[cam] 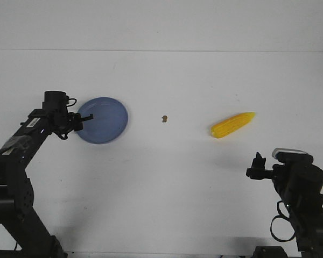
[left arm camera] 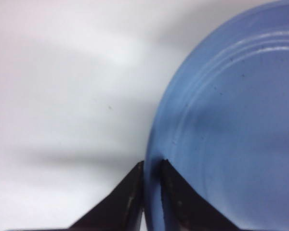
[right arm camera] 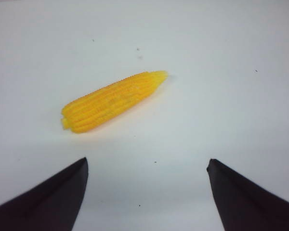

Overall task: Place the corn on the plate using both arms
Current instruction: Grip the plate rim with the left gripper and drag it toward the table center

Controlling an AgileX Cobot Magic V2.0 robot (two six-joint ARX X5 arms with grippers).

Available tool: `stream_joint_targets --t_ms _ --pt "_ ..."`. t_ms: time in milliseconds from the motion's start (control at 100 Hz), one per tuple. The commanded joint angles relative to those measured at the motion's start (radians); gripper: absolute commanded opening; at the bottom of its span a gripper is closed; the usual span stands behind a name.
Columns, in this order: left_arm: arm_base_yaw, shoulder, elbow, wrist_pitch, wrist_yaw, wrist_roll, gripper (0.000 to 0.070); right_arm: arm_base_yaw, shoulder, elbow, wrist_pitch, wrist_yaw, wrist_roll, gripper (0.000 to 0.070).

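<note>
The light-blue plate lies on the white table at the left. My left gripper is shut on the plate's left rim; in the left wrist view the two black fingers pinch the plate's edge. The yellow corn lies on the table at the right, its tapered tip pointing right and away. My right gripper is open and empty, on the near side of the corn and apart from it. In the right wrist view the corn lies ahead of the spread fingers.
A small brown speck lies on the table between the plate and the corn. The table's far edge meets a white wall.
</note>
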Motion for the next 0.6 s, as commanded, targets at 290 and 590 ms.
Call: stream_joint_targets --t_ms 290,590 --pt "-0.014 -0.177 0.014 -0.056 0.236 -0.032 0.0004 0.001 0.005 0.019 0.008 0.0 0.003 0.0525" --pt "-0.136 -0.384 -0.049 -0.111 0.282 -0.034 0.0004 0.001 0.005 0.019 0.01 0.0 0.003 0.0525"
